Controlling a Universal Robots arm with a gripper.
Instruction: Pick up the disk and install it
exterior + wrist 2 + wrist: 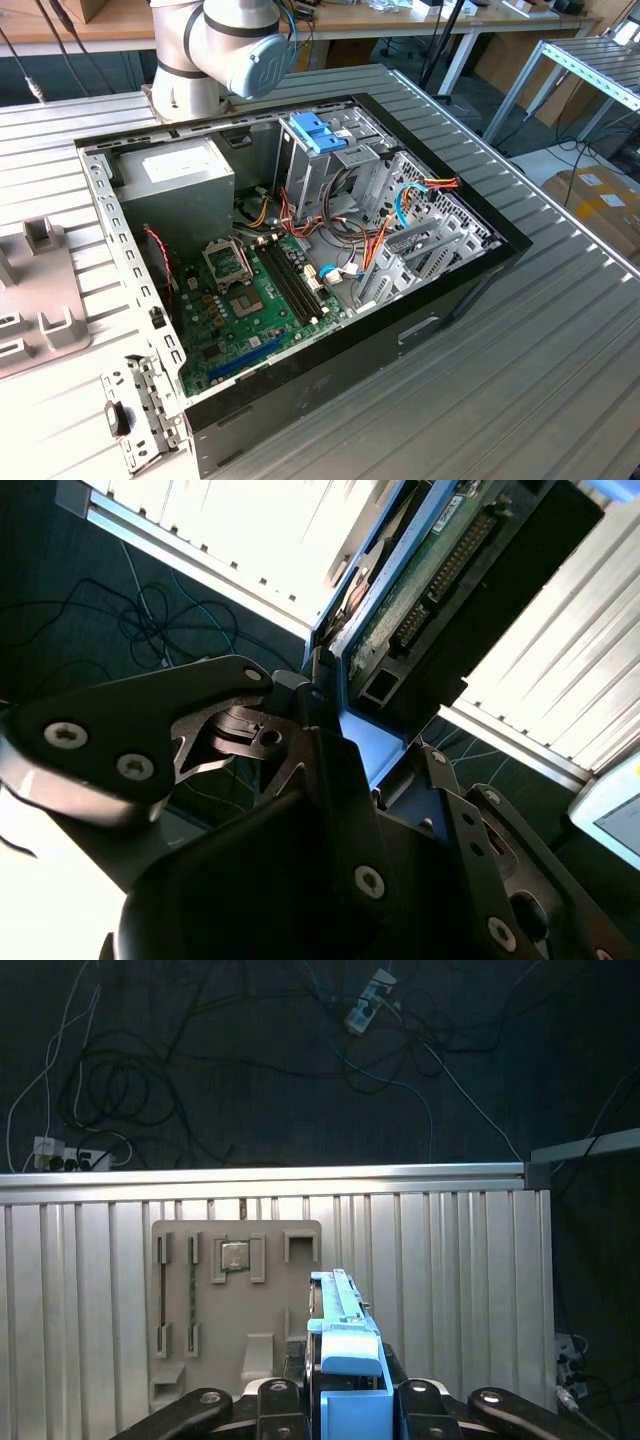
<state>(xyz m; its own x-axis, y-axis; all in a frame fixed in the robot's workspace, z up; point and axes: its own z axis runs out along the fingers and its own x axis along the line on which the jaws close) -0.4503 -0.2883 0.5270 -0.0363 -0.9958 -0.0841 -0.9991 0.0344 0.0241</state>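
The disk point(345, 1350) sits edge-on in the gripper point(350, 1400), whose black fingers point(285, 1400) are clamped on either side of its bright blue carrier. In the second wrist view the disk point(430, 570) shows its green circuit board and a black connector row, with the gripper point(385, 770) closed on the blue tab end.

Beyond the disk in the first wrist view lies a grey fixture plate point(235, 1300) with slotted pockets, flat on the ribbed aluminium table point(450, 1280). Past the table edge, loose cables point(110, 1090) and a power strip point(365, 1010) lie on the dark floor.

In the exterior view, the open computer case point(330, 370) rests on the table. Inside it are the green motherboard point(250, 310), then the metal drive cage point(420, 230), crossed by orange and blue wires point(375, 240). Further back are the grey power supply point(180, 175) and a pale blue latch point(318, 132). The arm point(220, 50) stands behind the case.
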